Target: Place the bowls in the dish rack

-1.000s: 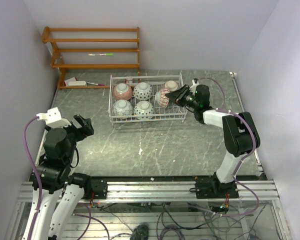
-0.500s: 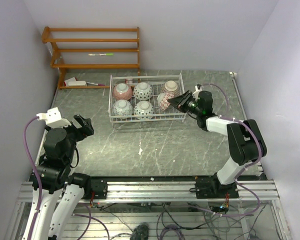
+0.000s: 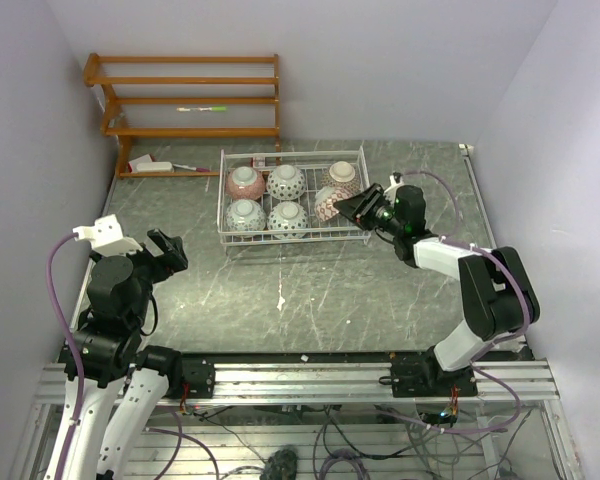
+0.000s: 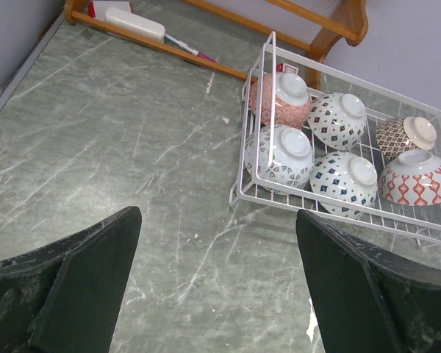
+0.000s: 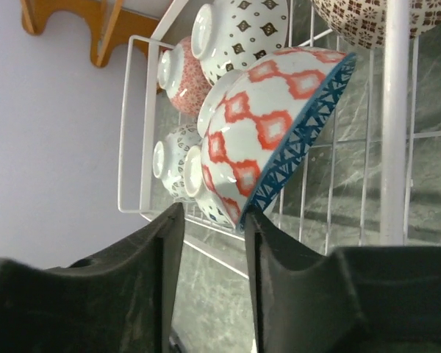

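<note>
The white wire dish rack (image 3: 221,196) stands at the back middle and holds six bowls upside down or tilted: red (image 3: 245,183), black-and-white (image 3: 286,181), tan (image 3: 342,174), two blue (image 3: 245,214) (image 3: 288,218). A red-diamond bowl with a blue inside (image 5: 272,125) leans on edge at the rack's right front. My right gripper (image 5: 213,209) is partly open over that corner, one fingertip (image 5: 256,224) next to the bowl's rim. It also shows in the top view (image 3: 363,208). My left gripper (image 4: 217,213) is open and empty over the table at front left (image 3: 166,250).
An orange-brown wooden shelf unit (image 3: 190,100) stands at the back left, with a marker (image 3: 202,108) on one shelf and a white object (image 3: 152,165) on its lowest board. A white fleck (image 3: 280,297) lies mid-table. Walls close in on left, back and right.
My right gripper has moved the red-diamond bowl slightly toward the front at the rack's right front and is opening. The left arm has not moved.
</note>
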`<action>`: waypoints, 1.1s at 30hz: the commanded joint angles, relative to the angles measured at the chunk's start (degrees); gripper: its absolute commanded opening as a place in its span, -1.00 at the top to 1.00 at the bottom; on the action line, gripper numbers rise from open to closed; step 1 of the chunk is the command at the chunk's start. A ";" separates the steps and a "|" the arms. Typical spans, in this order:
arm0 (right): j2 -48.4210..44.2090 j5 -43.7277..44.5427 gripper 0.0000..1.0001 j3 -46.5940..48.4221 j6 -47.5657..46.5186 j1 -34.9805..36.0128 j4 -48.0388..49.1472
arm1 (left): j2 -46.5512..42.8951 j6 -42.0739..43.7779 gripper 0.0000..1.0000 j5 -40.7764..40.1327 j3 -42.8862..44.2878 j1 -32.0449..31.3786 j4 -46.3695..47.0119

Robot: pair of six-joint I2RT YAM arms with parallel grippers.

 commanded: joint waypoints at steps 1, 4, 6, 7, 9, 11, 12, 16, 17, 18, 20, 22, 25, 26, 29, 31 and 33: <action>-0.71 5.66 0.08 -0.37 -2.58 -0.87 -14.56 | -0.57 0.05 -0.95 0.40 -0.06 0.74 0.83; -2.60 7.70 -0.04 0.66 -3.49 -0.79 -17.86 | -0.48 0.08 -0.95 0.38 0.01 0.74 0.83; -3.76 8.79 -0.04 1.14 -3.77 -0.63 -19.42 | -0.57 0.05 -0.95 0.37 -0.02 0.76 0.83; -4.20 9.04 -0.04 1.25 -3.88 -0.66 -19.97 | -0.66 0.07 -0.95 0.37 0.01 0.74 0.83; -4.82 9.49 -0.05 1.71 -4.08 -0.54 -21.57 | -0.68 0.03 -0.95 0.40 -0.02 0.74 0.92; -5.11 9.43 -0.05 2.12 -4.43 -0.57 -22.98 | -0.60 0.06 -0.95 0.47 -0.05 0.74 0.92; -5.30 9.44 -0.05 2.29 -4.53 -0.61 -23.58 | -0.58 0.07 -0.95 0.58 -0.04 0.74 0.92; -6.93 9.34 -0.05 1.94 -4.66 -0.48 -23.93 | -0.50 0.11 -0.95 0.75 0.01 0.74 0.94; -7.30 8.96 -0.05 1.82 -5.11 -0.44 -23.46 | -0.60 0.10 -0.95 0.72 0.01 0.74 0.97; -7.75 8.55 -0.06 1.90 -5.61 -0.38 -23.03 | -0.65 0.10 -0.95 0.67 -0.07 0.75 1.00; -9.25 6.92 -0.06 1.62 -7.31 0.06 -20.02 | -0.64 0.05 -0.95 0.63 -0.08 0.78 1.01; -10.49 6.45 -0.10 3.31 -11.29 1.16 -19.70 | -0.58 0.07 -0.95 0.58 -0.03 0.74 0.93; -12.23 4.62 -0.11 5.46 -16.10 2.47 -18.67 | -0.42 0.07 -0.95 0.59 0.05 0.74 0.92; -12.97 4.13 -0.15 5.65 -17.03 2.65 -17.84 | -0.38 0.08 -0.95 0.54 0.06 0.74 0.88; -14.41 3.59 -0.17 7.57 -20.31 3.11 -19.07 | -0.59 0.01 -0.95 0.33 0.01 0.78 0.83; -15.32 4.60 -0.17 8.96 -21.95 3.64 -21.32 | -0.73 -0.07 -0.95 0.24 -0.05 0.74 0.83; -16.18 10.37 -0.17 11.28 -24.04 5.02 -26.32 | -0.70 -0.06 -0.95 0.29 0.00 0.74 0.83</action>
